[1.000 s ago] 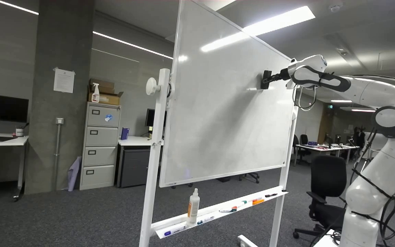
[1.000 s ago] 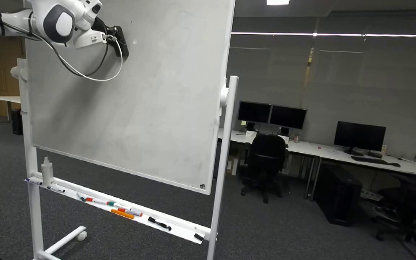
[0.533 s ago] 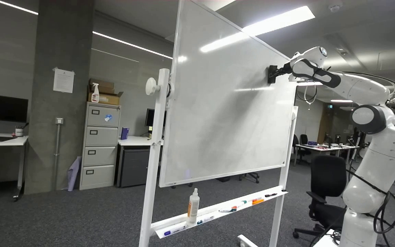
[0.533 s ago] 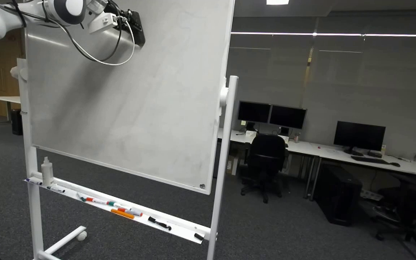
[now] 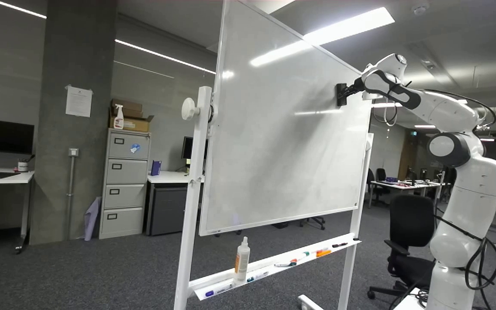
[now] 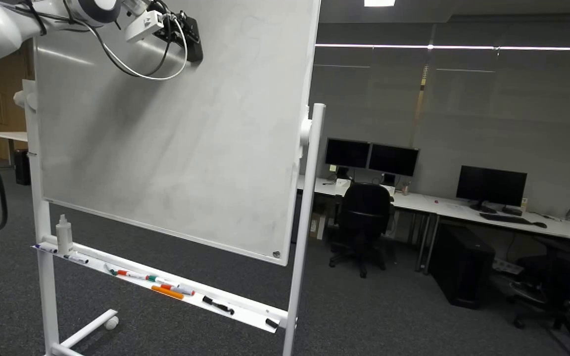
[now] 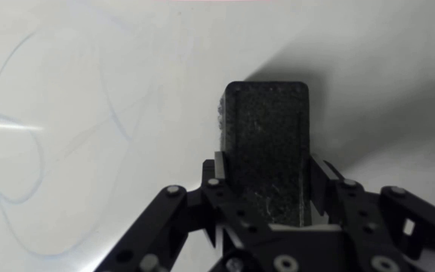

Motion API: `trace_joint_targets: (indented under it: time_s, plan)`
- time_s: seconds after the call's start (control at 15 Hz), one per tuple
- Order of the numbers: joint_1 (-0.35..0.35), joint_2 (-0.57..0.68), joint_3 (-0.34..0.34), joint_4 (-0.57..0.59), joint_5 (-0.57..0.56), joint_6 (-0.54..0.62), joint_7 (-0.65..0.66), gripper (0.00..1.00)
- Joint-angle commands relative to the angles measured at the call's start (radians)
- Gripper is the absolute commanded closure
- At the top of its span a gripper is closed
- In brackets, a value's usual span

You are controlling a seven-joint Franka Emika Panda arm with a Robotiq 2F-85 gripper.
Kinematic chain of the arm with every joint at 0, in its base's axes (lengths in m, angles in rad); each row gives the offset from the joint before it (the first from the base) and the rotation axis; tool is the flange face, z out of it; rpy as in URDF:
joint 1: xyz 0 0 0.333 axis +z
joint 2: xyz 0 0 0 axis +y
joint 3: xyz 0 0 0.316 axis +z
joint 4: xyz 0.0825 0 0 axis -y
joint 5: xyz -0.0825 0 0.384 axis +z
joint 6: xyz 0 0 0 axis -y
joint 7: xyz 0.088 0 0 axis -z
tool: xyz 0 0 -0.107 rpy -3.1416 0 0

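Note:
My gripper [image 7: 268, 166] is shut on a black felt-like eraser [image 7: 268, 121], a finger on each long side. The eraser lies flat at the face of the whiteboard [image 7: 157, 68], in its upper part; whether it presses on the board I cannot tell. In both exterior views the gripper [image 5: 350, 91] [image 6: 176, 30] reaches the board [image 5: 274, 129] [image 6: 215, 148] with the eraser [image 5: 341, 94] [image 6: 194, 44] at its end. Faint blue curved marker lines [image 7: 117, 121] show on the board left of the eraser in the wrist view. A dark shadow falls to its right.
Below the board a white tray [image 5: 269, 266] [image 6: 255, 316] bears a spray bottle [image 5: 242, 260] [image 6: 65, 235] and several markers, one orange [image 5: 323, 253] [image 6: 167, 292]. White posts [image 5: 191, 193] [image 6: 307, 222] hold the board. A black chair [image 5: 411, 224] stands near the arm. A cable [image 6: 156, 77] loops below the wrist.
The gripper and eraser have moved up and to the right in both exterior views, mostly in the earlier half second. The arm's elbow has also shifted. The eraser stays held.

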Motion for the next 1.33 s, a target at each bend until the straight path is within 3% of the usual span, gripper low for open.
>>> trace_joint_targets:
  time_s: [0.0, 0.4, 0.67, 0.87, 1.27]
  plan:
    - [0.035, 0.046, 0.059, 0.045, -0.073, 0.008, -0.001, 0.70]
    - [0.108, -0.066, 0.186, -0.121, -0.154, 0.056, -0.082, 0.70]
    - [0.158, -0.132, 0.241, -0.277, -0.137, 0.096, -0.157, 0.70]
    - [0.157, -0.209, 0.270, -0.451, -0.171, 0.081, -0.084, 0.70]
    - [0.155, -0.369, 0.242, -0.780, -0.146, 0.004, -0.037, 0.70]
